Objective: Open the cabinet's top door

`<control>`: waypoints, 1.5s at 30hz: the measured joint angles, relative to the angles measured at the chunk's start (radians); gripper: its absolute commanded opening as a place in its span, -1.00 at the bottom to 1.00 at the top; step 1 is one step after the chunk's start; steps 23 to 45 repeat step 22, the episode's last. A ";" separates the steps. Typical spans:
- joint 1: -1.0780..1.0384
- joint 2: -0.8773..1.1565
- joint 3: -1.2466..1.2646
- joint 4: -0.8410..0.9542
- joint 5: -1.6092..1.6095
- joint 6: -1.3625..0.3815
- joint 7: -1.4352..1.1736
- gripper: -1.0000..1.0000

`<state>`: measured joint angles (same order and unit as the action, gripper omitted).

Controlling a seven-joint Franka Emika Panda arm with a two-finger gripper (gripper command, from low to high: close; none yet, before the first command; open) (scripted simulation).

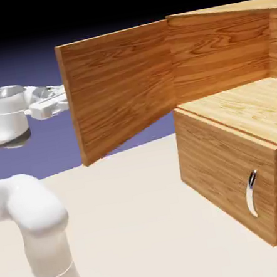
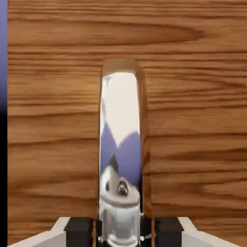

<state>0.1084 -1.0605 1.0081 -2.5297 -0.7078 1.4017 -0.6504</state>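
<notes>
The cabinet was the biggest thing there, a boxy piece of orange-brown wood grain standing on the pale table. Its upper compartment lay open, so the inner back wall and the lighter shelf forming the compartment's floor were plain to see. The top door had swung wide out from the cabinet's upper front corner, standing almost square to the front, its inner face turned toward me and its free edge farthest from the cabinet. Below the shelf, the lower door sat flush and shut against the cabinet, with its small curved silver handle near the cabinet's front corner.

The white arm rose well away from the cabinet, beyond the free edge of the top door, and its wrist reached in behind that edge (the door hid the fingers from where I stood). From the hand's own camera the wood of the top door filled nearly everything, and the long silver handle ran straight up the middle, mirror-bright. The gripper sat at the foot of that handle, its two fingers pressed to either side of the metal, clamped on it.
</notes>
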 measured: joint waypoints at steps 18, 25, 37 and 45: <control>-0.628 0.023 0.442 0.652 0.204 -0.442 -0.067 -1.00; -0.756 -0.011 0.499 0.797 0.224 -0.528 -0.106 -1.00; -0.756 -0.011 0.499 0.797 0.224 -0.528 -0.106 -1.00; -0.756 -0.011 0.499 0.797 0.224 -0.528 -0.106 -1.00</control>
